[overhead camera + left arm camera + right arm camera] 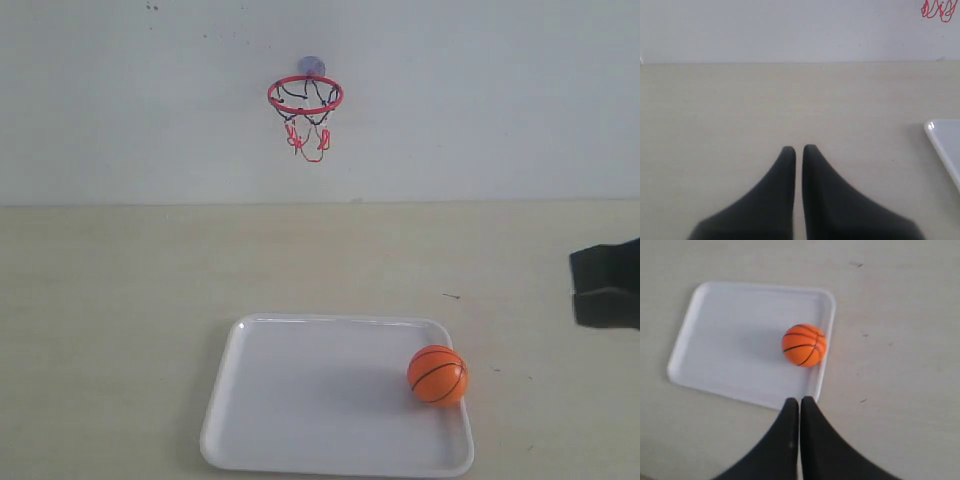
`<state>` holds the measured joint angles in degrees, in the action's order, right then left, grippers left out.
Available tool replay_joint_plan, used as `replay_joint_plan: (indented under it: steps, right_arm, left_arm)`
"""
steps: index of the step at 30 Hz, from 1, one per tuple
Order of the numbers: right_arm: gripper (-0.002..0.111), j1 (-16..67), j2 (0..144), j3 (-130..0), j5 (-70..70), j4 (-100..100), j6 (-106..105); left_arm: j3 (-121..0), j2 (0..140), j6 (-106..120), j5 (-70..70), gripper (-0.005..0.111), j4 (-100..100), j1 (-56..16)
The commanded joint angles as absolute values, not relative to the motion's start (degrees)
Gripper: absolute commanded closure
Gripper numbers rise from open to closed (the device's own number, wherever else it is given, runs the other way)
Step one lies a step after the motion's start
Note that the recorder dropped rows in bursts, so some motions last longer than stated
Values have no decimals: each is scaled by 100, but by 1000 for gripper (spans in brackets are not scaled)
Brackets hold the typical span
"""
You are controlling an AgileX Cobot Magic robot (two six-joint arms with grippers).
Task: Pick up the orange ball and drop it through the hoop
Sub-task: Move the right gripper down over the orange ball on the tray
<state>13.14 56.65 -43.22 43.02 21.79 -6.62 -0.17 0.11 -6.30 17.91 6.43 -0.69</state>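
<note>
The orange ball (437, 374) (804, 344) rests inside the white tray (300, 400) (725, 345), against its right rim. On the back wall hangs the hoop (305, 95), a red ring with a dangling net; a scrap of the net (938, 10) shows in the left wrist view. My right gripper (575, 290) (800, 401) is shut and empty, raised off the table to the right of the tray, short of the ball. My left gripper (799, 148) is shut and empty over bare table left of the tray (944, 145); the exterior view does not show it.
A beige table (120, 300) runs back to a plain white wall (500, 100). A few small dark specks mark the tabletop right of the tray.
</note>
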Motion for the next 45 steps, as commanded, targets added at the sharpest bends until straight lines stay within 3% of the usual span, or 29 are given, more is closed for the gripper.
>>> replay_joint_plan:
  steps: [1,3,7,9,15,32,45]
  right_arm:
    - [98,1345,6467,-4353,4441,3498,-2051]
    - [83,1475,6882,-4353,4232,3678,-2175]
    - [40,1934,7620,-4353,3702,3679,-2333]
    - [32,2197,7957,-4353,3376,3679,-2333]
    - [33,2454,8681,-4446,2532,3664,-2321]
    - [33,2454,9834,-5276,2390,1496,-739]
    - [33,2468,10171,-5276,2208,1712,-740]
  left_arm:
    - [0,0,-640,1789,103,601,-123]
    - [0,0,-640,1789,103,601,-123]
    - [0,0,-640,1789,103,601,-123]
    - [0,0,-640,1789,103,601,-123]
    - [0,0,-640,1789,103,601,-123]
    - [0,0,-640,1789,103,601,-123]
    - [0,0,-640,1789,103,601,-123]
